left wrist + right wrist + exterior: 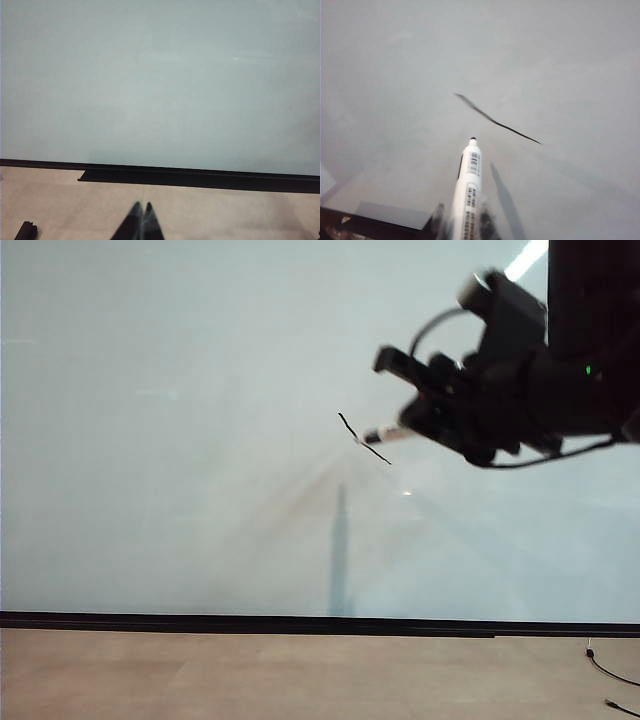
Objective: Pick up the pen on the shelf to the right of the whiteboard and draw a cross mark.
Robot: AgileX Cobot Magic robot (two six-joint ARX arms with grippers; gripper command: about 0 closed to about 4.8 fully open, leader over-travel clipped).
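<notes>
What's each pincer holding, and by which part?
Right pincer grips the slim white-barrelled pen by its rear barrel, tip free. Left pincer is shut on nothing.

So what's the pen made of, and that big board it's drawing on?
The pen, held in the right gripper, looks like smooth white plastic: its barrel is glossy with printed black lettering. The whiteboard seems a hard, shiny coated panel, since it mirrors ceiling light; what lies under the coating can't be told.

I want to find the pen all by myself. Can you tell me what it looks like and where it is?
Look at the big pale whiteboard, then at the black right gripper reaching in from the right. The pen sticks out of that gripper, pointing at one thin black line on the board. It is the only slim white thing there, with black lettering and a small black tip.
</notes>
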